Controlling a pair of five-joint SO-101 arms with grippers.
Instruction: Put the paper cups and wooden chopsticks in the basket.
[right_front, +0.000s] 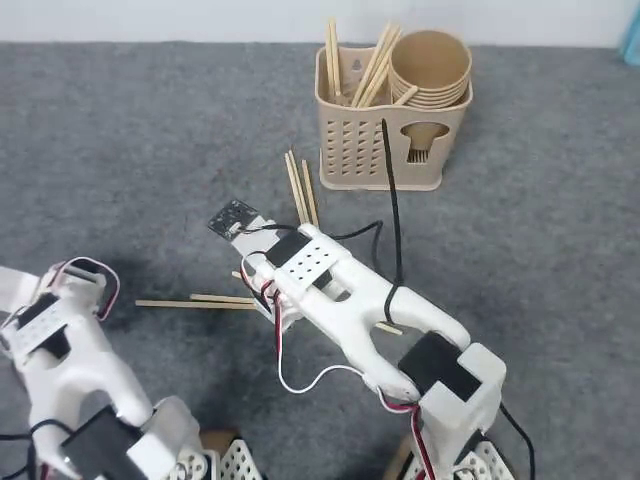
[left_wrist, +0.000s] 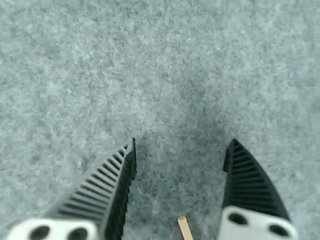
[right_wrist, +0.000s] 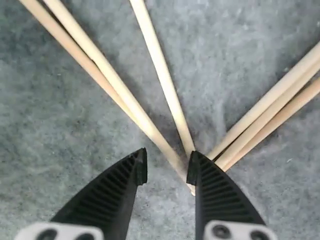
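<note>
Standing by the tabletop, grey felt all over, and the basket is the easy landmark. The paper cups are stacked in one compartment of it, and a bunch of wooden chopsticks stands upright in the one beside them.

Loose ones are scattered in front of the basket. A slanted trio lies just off the basket's chopstick-side corner, and a flat pair lies farther out from the basket on the same side.

The right gripper hangs low over the pile in front of the basket, fingers only a narrow gap apart. Two long sticks run side by side and end right at the inner edge of one finger. A single stick stops at that same fingertip, and another bunch fans in from its far side. Can't tell if the finger actually touches any of them, and nothing is clamped.

The left gripper sits well apart from the basket, out past the flat pair, fingers spread wide over bare felt. One stick end pokes in between them down near their base, touching neither.
</note>
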